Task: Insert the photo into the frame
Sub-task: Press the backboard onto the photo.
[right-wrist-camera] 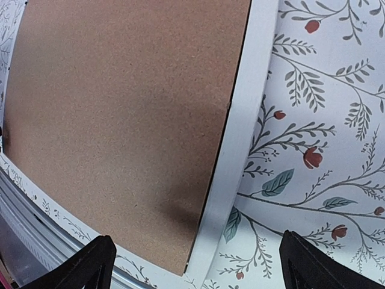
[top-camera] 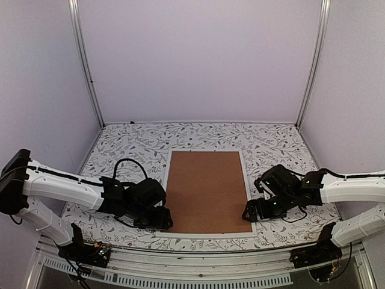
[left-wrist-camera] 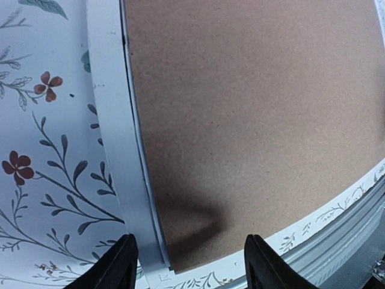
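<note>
Desk [top-camera: 138, 141]: white cover with a leaf-and-flower print.

Large white rectangular picture frame [top-camera: 207, 234]: laid flat at mid-desk, between the two arms, long sides running away from the bases. Its opening is filled by a plain brown backing board [top-camera: 206, 189], lying flat inside the white rails. The dark landscape photo is not seen in any view; whether it lies under the board cannot be told.

Left hand [top-camera: 157, 218]: held low over the frame's near-left corner. In the left wrist view the black fingers [left-wrist-camera: 123, 265] are seen partly spread, with nothing gripped between them; the left rail and the board's corner are straddled.

Right hand [top-camera: 255, 211]: held low at the frame's near-right corner. Its fingers [right-wrist-camera: 90, 265] are spread fully wide and nothing is held; the right rail is seen between them. Contact with the frame cannot be judged for either hand.
</note>
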{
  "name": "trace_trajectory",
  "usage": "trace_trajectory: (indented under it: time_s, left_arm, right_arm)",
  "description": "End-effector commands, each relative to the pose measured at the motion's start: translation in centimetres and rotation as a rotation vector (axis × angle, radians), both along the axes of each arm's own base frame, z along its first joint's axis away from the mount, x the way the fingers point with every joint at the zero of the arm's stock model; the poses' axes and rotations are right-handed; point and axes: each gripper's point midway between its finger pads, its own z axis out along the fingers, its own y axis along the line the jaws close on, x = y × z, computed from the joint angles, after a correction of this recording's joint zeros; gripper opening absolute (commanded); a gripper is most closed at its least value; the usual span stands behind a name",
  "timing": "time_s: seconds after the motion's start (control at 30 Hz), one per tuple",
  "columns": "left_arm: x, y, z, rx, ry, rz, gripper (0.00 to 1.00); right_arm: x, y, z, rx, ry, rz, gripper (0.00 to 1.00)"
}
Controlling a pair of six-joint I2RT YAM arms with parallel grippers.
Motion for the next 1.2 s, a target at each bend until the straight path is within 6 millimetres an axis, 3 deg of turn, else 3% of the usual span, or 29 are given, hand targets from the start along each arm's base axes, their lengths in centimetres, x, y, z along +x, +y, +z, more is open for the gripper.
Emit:
trace_trajectory:
  time_s: [0.0,0.33,1.17]
  left_arm:
    - [-0.6,-0.8,0.3,-0.007,-0.007,-0.014,0.62]
    - [-0.3,-0.4,1.5,0.069,-0.075,0.005,0.62]
    - [-0.8,-1.8,-0.3,0.093,-0.050,-0.052,0.62]
  right_arm:
    - [-0.1,0.4,-0.4,0.008,0.006,0.001,0.99]
    - [-0.2,-0.4,-1.6,-0.032,0.033,-0.040,0.99]
    - [-0.4,1.6,-2.8,0.018,0.083,-0.005,0.99]
